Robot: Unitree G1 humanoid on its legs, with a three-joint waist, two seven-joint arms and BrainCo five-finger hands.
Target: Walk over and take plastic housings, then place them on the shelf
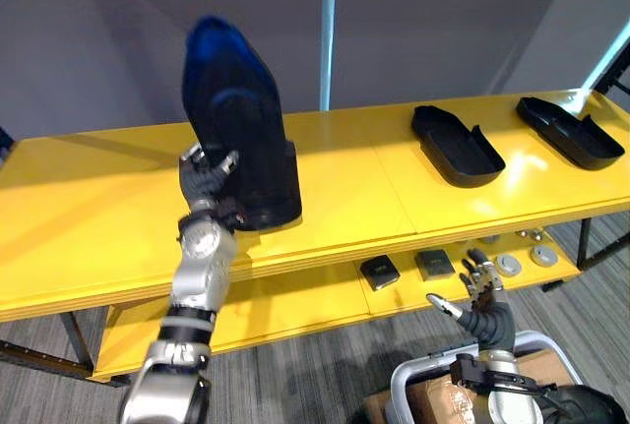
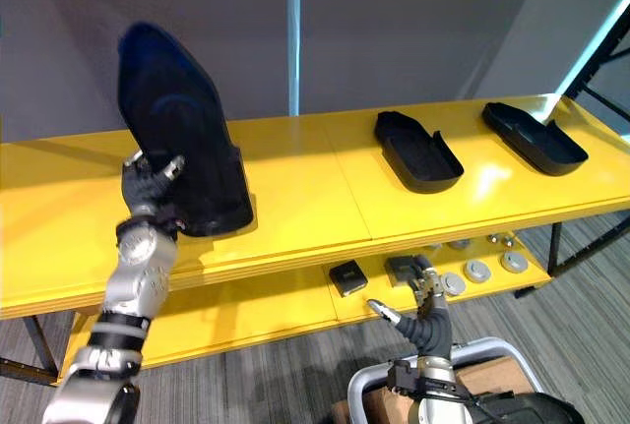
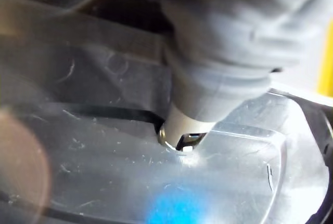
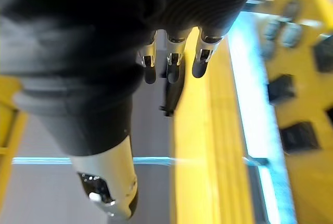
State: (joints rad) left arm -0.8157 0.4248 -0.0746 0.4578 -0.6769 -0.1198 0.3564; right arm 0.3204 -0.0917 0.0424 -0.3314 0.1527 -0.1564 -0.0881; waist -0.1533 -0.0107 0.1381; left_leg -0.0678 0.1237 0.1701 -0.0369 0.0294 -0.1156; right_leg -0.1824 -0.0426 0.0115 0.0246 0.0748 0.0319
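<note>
A large black plastic housing (image 1: 236,119) stands nearly upright, its lower end resting on the yellow shelf top (image 1: 98,208). My left hand (image 1: 207,178) grips it at the lower left edge, fingers and thumb curled on it. In the left wrist view the thumb (image 3: 218,78) presses on the housing's glossy surface (image 3: 104,172). Two more black housings (image 1: 456,145) (image 1: 571,132) lie flat on the shelf top to the right. My right hand (image 1: 482,296) hangs low in front of the lower shelf, with relaxed fingers (image 4: 171,63) and nothing in it.
The lower yellow shelf (image 1: 295,306) carries two small black boxes (image 1: 379,271) (image 1: 434,264) and several round metal parts (image 1: 509,265). A white-framed cart (image 1: 413,380) with a cardboard box sits at the bottom right on grey carpet. A grey wall stands behind the shelf.
</note>
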